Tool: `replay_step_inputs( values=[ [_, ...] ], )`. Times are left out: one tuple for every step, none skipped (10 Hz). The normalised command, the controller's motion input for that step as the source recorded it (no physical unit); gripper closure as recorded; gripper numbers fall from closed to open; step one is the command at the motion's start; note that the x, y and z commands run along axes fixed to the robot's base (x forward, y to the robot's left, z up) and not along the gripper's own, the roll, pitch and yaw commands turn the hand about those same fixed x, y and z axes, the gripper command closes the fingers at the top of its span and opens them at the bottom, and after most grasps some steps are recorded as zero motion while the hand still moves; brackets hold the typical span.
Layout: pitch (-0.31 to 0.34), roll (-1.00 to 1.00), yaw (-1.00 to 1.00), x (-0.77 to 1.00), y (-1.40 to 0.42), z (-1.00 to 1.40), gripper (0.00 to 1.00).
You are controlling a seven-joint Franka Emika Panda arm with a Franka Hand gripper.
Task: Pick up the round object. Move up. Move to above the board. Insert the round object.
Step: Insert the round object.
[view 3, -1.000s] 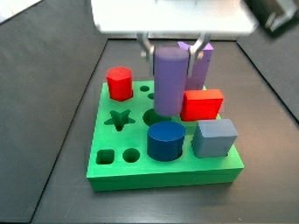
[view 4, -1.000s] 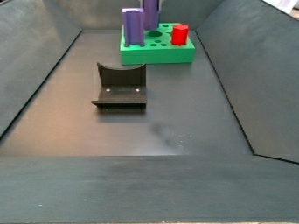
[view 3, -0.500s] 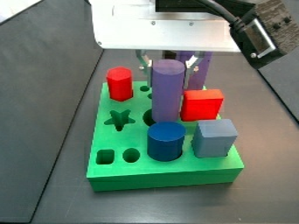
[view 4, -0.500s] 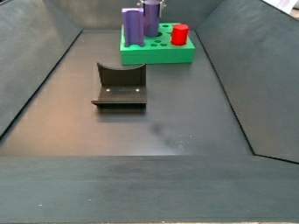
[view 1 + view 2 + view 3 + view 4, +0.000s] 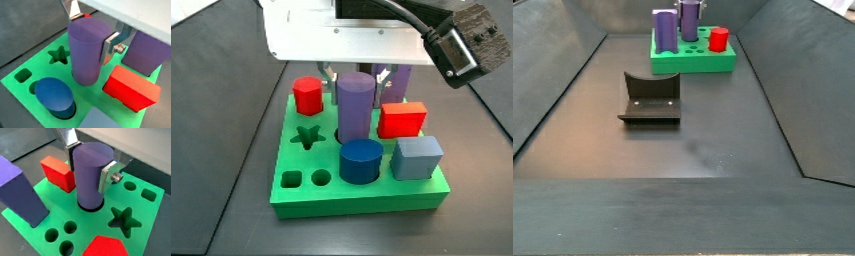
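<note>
In a side view the white housing above the board (image 5: pixel 318 195) cuts off the upper part of the pincer (image 5: pixel 357 75), so only thin finger tips show beside the top of the round object (image 5: pixel 356 105); the grip itself is hard to read there. Both wrist views make it plain: the silver fingers (image 5: pixel 110 46) stand on either side of the lavender peg near its top, closed against it, one finger (image 5: pixel 107 175) with its screw fully seen and the other half hidden behind the peg. In a wrist view the peg's foot sits inside a round hole of the green slab (image 5: pixel 150 203), a dark ring showing around its base; how deep it goes cannot be told. The far side view shows the board (image 5: pixel 694 62) small and distant at the back of the dark floor, with the peg (image 5: pixel 664 28) upright on it, and the pincer's silver fingers can be made out at its top. That view alone shows the fixture (image 5: pixel 649 97), standing well apart from the board. The star hole (image 5: pixel 59 55) lies just beside the peg. The dark blue cylinder (image 5: pixel 55 95), the red block (image 5: pixel 133 89) and the purple block (image 5: pixel 145 50) stand near the peg; the purple block's top is cut off in both wrist views. The red hexagonal block (image 5: pixel 306 95) shows whole in both side views, the grey block (image 5: pixel 417 156) only in the near side view.
</note>
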Motion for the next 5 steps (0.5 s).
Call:
replay_step_inputs(
  values=[
    [-0.137,0.17,0.03,0.00,0.00,-0.75,1.00],
    [-0.114,0.25,0.11,-0.15,0.05,-0.80,1.00],
    [-0.116,0.26,0.17,-0.23,0.13,-0.79,1.00],
    [-0.116,0.26,0.19,-0.23,0.13,-0.79,1.00],
    [-0.120,0.23,0.13,-0.27,0.10,-0.75,1.00]
  ],
)
